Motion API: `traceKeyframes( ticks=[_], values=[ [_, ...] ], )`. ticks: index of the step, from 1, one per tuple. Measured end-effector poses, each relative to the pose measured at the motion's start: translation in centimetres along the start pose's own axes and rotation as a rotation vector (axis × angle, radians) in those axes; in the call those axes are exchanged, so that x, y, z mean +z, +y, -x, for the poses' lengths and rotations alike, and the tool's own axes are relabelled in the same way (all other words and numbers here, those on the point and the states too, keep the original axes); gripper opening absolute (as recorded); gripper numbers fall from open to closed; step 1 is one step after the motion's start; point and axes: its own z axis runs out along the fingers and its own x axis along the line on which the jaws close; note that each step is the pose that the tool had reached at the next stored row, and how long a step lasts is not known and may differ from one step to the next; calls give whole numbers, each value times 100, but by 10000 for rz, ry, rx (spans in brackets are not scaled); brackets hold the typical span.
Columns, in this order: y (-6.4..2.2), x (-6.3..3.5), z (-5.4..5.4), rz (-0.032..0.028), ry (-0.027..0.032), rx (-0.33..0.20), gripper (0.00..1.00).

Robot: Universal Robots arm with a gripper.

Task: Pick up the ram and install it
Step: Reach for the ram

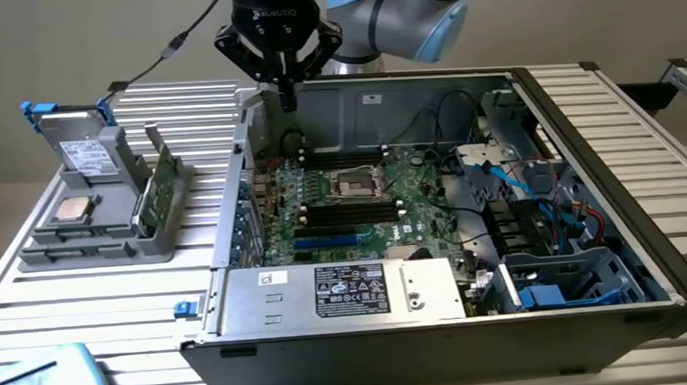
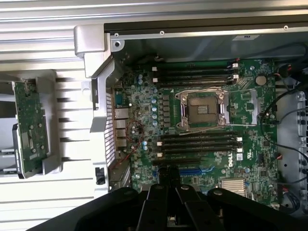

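Black pincer point(image 1: 283, 84) hangs above the far left of the open case point(image 1: 659, 257), closed on nothing. Once the ram is gripped, align its edge with a motherboard slot point(image 2: 199, 143); hold it upright and square.

Even, soft light, perhaps from overhead, leaves the computer case point(image 1: 329, 115) interior dim.

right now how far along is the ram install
Done: nothing I can confirm. In hand: the gripper hangs over the open computer case near its back wall, above the motherboard. It does not carry the ram. Left: the memory slots look empty, so the ram is not yet seated.
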Motion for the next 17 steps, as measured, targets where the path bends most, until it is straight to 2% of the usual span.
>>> traceKeyframes(
  ticks=[17],
  values=[
    [-55, 1, -774, -13, 189, 10, 13]
  ],
)
